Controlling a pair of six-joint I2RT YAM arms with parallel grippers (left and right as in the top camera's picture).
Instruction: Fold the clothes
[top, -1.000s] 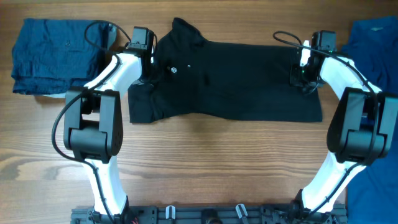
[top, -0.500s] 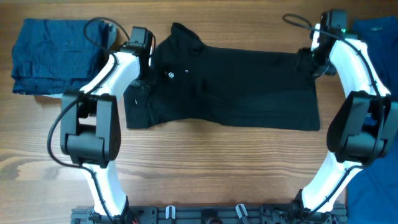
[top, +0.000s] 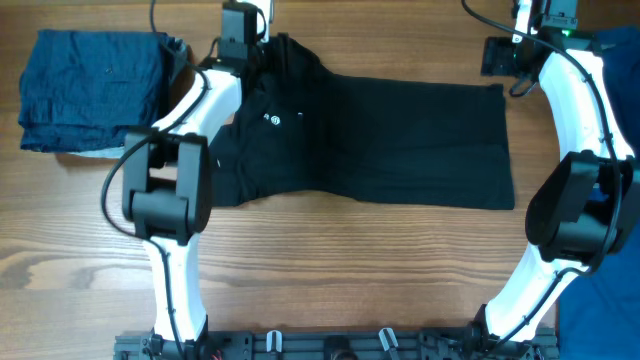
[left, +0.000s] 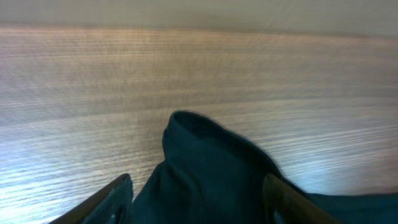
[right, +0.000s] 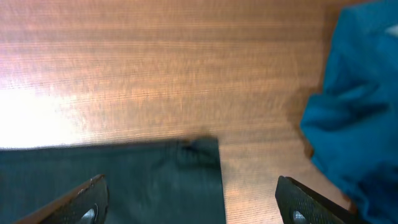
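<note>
Across the counter (top: 350, 270), lying flat — black shirt (top: 400, 140), long axis side to side, collar toward the left arm, hem toward the right. Left fingers (left: 121, 190) spread apart either side of the raised collar peak. Right fingers (right: 93, 196) spread wide above the hem corner. White logo (top: 277, 118) — overhead view only. Blue garment (right: 354, 106) near the hem corner.

Your worktop (top: 340, 260) is brown wood, grain running side to side. A dark rail (top: 330, 347) lines its near edge. In the right wrist view, light glares off the wood at left.
</note>
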